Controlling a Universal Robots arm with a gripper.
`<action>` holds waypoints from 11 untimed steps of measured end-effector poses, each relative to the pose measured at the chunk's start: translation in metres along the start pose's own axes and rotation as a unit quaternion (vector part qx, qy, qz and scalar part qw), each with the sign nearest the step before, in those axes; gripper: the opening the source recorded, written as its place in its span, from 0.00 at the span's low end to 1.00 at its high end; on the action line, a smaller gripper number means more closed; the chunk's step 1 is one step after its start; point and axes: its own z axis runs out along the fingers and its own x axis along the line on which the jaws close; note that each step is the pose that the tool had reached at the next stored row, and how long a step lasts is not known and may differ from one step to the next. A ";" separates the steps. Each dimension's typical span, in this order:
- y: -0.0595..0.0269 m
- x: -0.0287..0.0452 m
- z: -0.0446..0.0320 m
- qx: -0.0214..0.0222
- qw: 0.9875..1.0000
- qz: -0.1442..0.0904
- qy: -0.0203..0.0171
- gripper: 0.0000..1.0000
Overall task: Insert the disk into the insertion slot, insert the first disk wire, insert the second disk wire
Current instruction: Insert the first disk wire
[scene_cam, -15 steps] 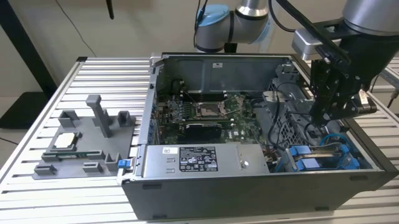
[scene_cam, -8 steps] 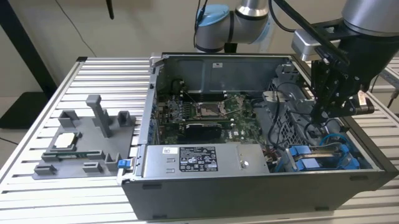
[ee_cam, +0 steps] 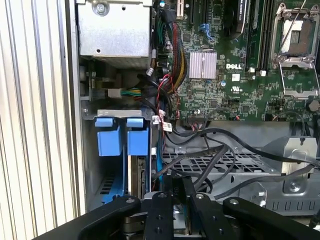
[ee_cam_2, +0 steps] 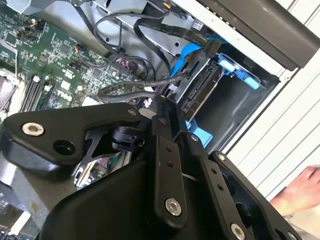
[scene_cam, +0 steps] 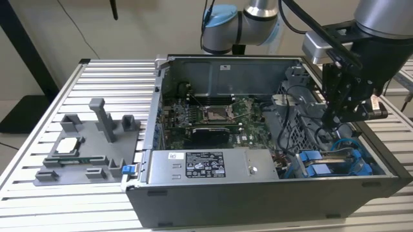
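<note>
The open grey computer case point(scene_cam: 258, 203) spans the exterior view's middle, and the dark robot arm point(scene_cam: 380, 34) drops in from the upper right. Lower right, the silver-grey disk point(ee_cam_2: 200, 95) in its blue carrier already stands on edge in the perforated cage's insertion slot point(scene_cam: 335, 162), just below the gripper point(scene_cam: 332, 121). The jaws are drawn narrow, apparently pinching a dark braided wire point(ee_cam_2: 130, 93).

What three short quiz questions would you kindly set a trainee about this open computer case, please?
1. True or false: the disk stands in the insertion slot.
2. The disk's carrier is: A red, B blue, C yellow.
3. Fill in: the gripper hangs over the case at the exterior view's ____.
Key: 1 true; 2 B; 3 right.
</note>
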 end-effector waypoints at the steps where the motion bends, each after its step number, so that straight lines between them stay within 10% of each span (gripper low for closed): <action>1: -0.0007 0.0004 0.0003 0.000 1.000 0.000 0.000 0.00; 11: -0.0138 0.0075 0.0029 -0.021 1.000 0.001 0.000 0.00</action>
